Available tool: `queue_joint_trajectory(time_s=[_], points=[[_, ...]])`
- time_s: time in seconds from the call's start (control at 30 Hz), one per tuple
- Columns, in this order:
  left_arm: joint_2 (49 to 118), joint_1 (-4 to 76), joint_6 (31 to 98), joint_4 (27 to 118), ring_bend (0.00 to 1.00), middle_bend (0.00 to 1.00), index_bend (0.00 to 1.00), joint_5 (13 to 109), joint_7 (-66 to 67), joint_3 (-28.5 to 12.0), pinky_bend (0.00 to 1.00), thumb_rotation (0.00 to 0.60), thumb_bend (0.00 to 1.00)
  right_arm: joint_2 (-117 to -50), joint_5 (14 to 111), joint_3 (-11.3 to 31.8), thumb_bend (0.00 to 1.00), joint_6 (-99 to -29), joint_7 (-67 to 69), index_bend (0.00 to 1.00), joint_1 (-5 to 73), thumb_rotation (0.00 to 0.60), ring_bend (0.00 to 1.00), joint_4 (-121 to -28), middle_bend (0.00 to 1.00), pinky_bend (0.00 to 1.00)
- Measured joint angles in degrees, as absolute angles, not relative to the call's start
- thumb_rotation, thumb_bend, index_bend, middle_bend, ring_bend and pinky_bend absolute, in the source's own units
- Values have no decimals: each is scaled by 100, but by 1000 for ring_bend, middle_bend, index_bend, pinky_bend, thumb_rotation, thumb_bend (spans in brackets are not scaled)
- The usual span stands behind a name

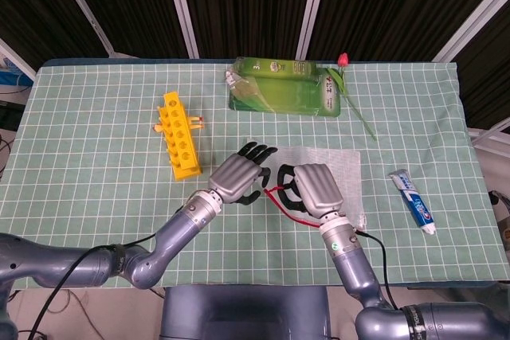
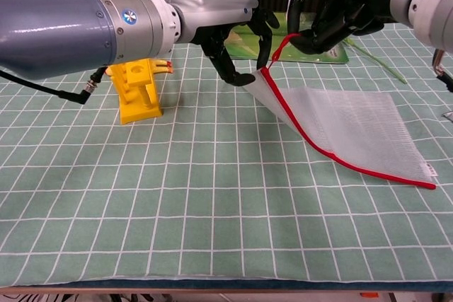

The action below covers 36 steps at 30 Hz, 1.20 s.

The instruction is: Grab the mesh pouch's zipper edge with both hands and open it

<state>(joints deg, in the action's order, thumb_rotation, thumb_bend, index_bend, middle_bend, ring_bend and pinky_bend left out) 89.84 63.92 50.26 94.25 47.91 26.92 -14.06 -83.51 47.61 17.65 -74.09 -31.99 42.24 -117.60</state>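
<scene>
The white mesh pouch (image 1: 339,166) (image 2: 350,126) lies mid-table, its red zipper edge (image 2: 311,141) along the near side. My right hand (image 1: 315,189) (image 2: 334,12) pinches the red zipper pull loop (image 2: 282,44) and holds the pouch's left corner up off the cloth. My left hand (image 1: 239,177) (image 2: 230,27) is right beside that raised corner. Its fingers (image 2: 243,78) are spread on either side of the corner with nothing gripped; I cannot tell whether the thumb tip touches the mesh.
A yellow tube rack (image 1: 178,134) (image 2: 134,84) stands to the left. A green package (image 1: 283,89) lies at the back, with a tulip (image 1: 344,60) beside it. A toothpaste tube (image 1: 414,202) lies at the right.
</scene>
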Motion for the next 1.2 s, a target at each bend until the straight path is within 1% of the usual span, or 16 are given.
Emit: queue_joint_trajectory(time_s=[0.5, 0.73, 1.2], points=[[9151, 6468, 5103, 9299, 0, 56, 510, 4740, 2630, -1420, 0, 600, 365, -8325, 4740, 1724, 667, -7444, -3141, 673, 4227, 600, 1000, -11772, 1000, 984], [9198, 6491, 5104, 9286, 0, 63, 529, 4679, 2620, -1406, 0, 600, 430, -8318, 4741, 1699, 667, -7457, -3119, 673, 4223, 600, 1000, -11781, 1000, 984], [9243, 6505, 5249, 9314, 0, 75, 566, 4661, 2598, -1450, 0, 600, 434, -8273, 4763, 1660, 668, -7497, -3070, 673, 4196, 600, 1000, -11824, 1000, 984]])
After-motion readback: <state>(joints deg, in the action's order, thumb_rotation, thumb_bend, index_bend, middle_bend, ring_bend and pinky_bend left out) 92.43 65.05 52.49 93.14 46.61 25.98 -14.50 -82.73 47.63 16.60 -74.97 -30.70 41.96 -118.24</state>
